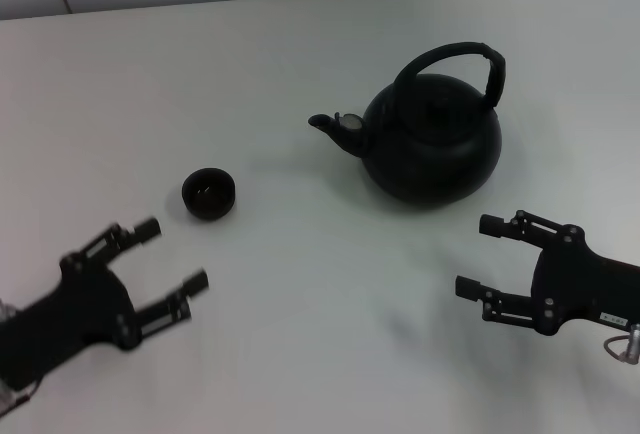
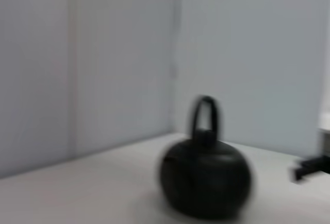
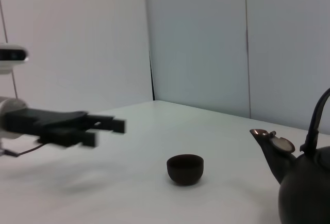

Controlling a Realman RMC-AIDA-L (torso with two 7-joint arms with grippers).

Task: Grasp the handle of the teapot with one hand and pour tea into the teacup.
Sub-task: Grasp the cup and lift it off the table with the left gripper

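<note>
Two claws wait spread and empty over the bench (image 1: 300,354), but the right claw (image 1: 478,254) lies nearer the teapot (image 1: 432,144), whose handle (image 1: 455,64) arches just ahead, while the left claw (image 1: 172,254) sits by the teacup (image 1: 209,193).

White table (image 1: 300,334) carries the teapot (image 1: 430,149) and, well apart, the teacup (image 1: 209,193).

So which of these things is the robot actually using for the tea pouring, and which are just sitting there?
For the job:
teapot
handle
teacup
left tool, open, near the teacup
right tool, open, near the teapot

Just there:
table only; nothing else lies about.
</note>
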